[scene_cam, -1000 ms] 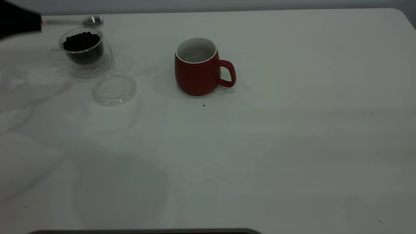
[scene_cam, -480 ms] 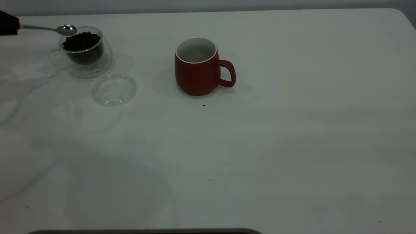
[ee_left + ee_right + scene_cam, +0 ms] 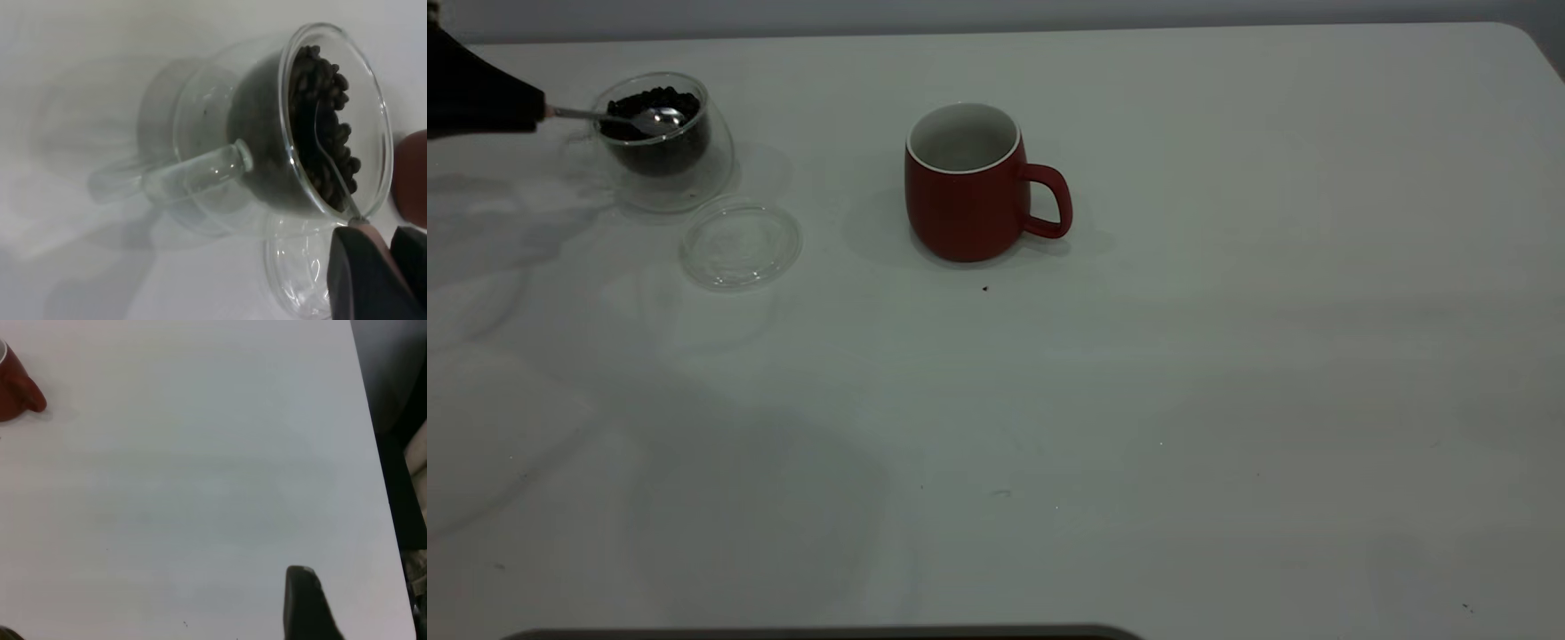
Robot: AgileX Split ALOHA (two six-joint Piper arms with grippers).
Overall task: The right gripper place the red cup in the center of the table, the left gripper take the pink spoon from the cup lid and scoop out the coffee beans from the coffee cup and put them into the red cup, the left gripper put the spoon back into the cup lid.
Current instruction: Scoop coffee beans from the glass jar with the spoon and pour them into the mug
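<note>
The red cup (image 3: pixel 965 182) stands upright near the middle of the table (image 3: pixel 1138 400), handle to the right, nothing showing inside. At the far left my left gripper (image 3: pixel 539 108) is shut on the pink spoon (image 3: pixel 649 119), whose metal bowl dips onto the coffee beans (image 3: pixel 660 100) in the clear coffee cup (image 3: pixel 665 151). In the left wrist view the pink handle sits between the black fingers (image 3: pixel 360 273) of the left gripper (image 3: pixel 377 233), and the spoon's neck runs down among the coffee beans (image 3: pixel 320 140). The cup lid (image 3: pixel 740 242) lies bare beside the cup. My right gripper (image 3: pixel 153 623) hangs open over bare table, away from the red cup (image 3: pixel 17 387).
A single stray bean (image 3: pixel 985 288) lies in front of the red cup. The table's right edge (image 3: pixel 377 453) runs close by the right gripper, with a dark drop beyond it.
The spoon came from behind the coffee cup, passed over its rim and dropped into the beans. The left gripper followed it rightward. Red cup and lid stayed put.
</note>
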